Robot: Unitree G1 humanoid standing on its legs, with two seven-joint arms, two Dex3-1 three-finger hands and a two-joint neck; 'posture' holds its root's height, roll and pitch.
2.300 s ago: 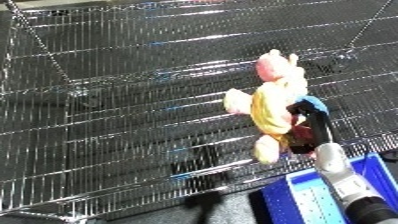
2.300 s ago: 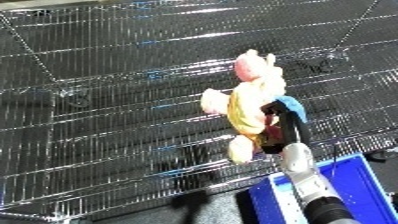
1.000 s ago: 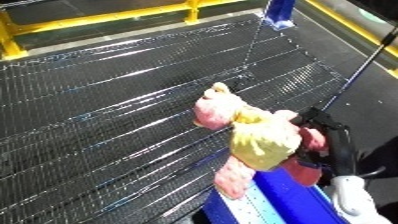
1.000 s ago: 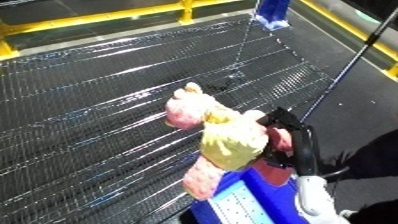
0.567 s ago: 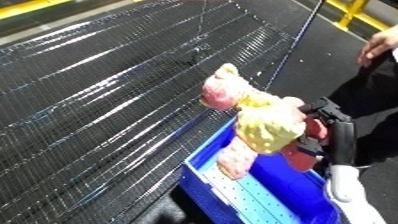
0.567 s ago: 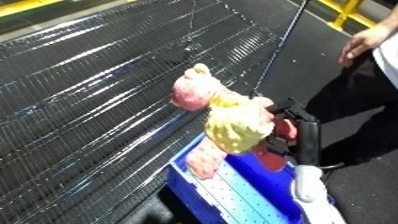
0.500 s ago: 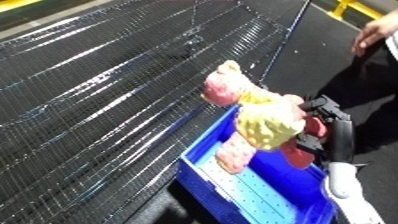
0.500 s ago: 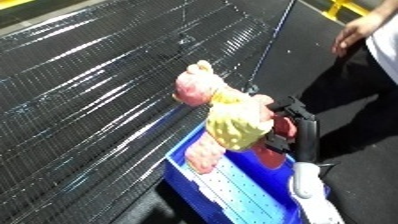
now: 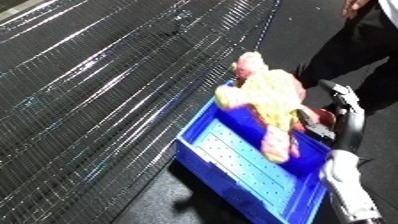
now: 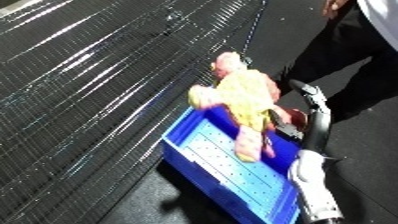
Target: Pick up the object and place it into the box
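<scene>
While the right hand lets go of the plush toy, it is above the blue bin — inside its rim.

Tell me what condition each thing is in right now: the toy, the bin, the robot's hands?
Plush toy: dropping above the bin, just released.
Blue bin: open-topped, nothing visible inside.
Right hand: open, fingers spread.
Left hand: out of view.
Wire mesh surface: bare.
</scene>
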